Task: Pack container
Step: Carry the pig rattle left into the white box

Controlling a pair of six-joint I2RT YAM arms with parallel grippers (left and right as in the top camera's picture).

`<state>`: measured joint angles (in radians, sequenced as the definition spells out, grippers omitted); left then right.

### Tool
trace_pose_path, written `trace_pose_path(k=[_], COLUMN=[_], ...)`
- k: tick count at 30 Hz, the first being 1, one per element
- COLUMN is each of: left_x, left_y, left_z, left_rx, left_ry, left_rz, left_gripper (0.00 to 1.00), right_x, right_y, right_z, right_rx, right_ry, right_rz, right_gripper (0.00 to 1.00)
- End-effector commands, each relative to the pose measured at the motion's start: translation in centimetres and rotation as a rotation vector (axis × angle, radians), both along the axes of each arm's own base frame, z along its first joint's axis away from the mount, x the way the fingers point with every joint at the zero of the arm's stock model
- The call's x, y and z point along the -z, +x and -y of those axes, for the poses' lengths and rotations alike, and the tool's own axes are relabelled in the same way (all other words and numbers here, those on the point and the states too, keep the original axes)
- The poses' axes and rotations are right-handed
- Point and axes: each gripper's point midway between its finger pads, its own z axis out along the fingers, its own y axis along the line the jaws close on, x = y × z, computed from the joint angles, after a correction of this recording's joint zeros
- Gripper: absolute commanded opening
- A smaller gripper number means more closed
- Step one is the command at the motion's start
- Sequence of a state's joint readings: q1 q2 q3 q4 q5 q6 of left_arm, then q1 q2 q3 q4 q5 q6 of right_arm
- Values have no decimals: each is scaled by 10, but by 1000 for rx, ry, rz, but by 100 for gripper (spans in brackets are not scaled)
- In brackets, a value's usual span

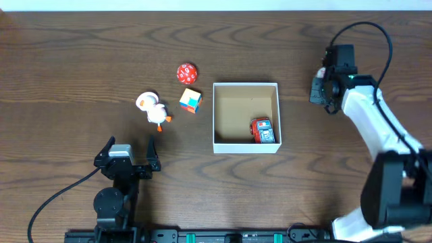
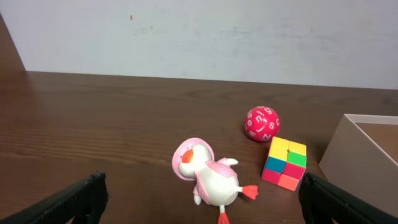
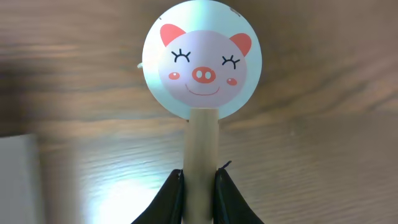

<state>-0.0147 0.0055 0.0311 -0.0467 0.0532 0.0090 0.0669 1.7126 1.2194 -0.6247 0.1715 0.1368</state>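
The container [image 1: 214, 119] is a square white-walled box with a brown inside, at mid-table; its corner shows in the left wrist view [image 2: 367, 152]. A red toy car [image 1: 263, 130] lies in its near right corner. My right gripper [image 1: 324, 84] hangs to the right of the box, shut on the stick of a round pig-face paddle [image 3: 202, 59], jaws [image 3: 199, 177] pressed on both sides of the stick. My left gripper [image 1: 128, 154] stands wide open near the front edge, just short of a white and pink duck [image 2: 208, 177].
Left of the box lie the duck [image 1: 154, 110], a multicoloured cube [image 1: 191, 100] [image 2: 285, 163] and a red numbered ball [image 1: 186, 72] [image 2: 262, 122]. A pale wall rises behind the table's far edge.
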Motion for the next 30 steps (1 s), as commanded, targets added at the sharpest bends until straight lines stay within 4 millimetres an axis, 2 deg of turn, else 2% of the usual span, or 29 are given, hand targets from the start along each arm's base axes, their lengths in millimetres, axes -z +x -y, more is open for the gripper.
trace_pose_path(k=[1,5,8,10,13,17,23,30], left_x=[17,17,17,17,17,17,17,17], left_y=[0,0,0,0,0,0,0,0], left_z=[-1,-1,-1,-1,-1,-1,-1,-1], left_rx=[-3,-3,-3,-3,-3,-3,-3,-3], left_ry=[17,18,17,17,18,17,18,18], left_rz=[-42,-42,-42,-42,-42,-42,-42,-42], left_gripper=[98,98,98,98,98,98,98,98], right_x=[-80,-130,-152,-157,-151,-133,-106,-71], right_y=[11,-3,-20,-31,-42,-51,-54,-52], right_z=[-39,-90,-125,-144,-160,-167,-179,-185], right_rx=[-216,-439,-590,-683,-789,-884,-1047,-1085], right_ry=[-55,-105,-135,-159,-198,-245,-267,-246], right_rz=[186,313,370,381,356,298,233,136], right_gripper=[1,1,1,2,2,4,2,3])
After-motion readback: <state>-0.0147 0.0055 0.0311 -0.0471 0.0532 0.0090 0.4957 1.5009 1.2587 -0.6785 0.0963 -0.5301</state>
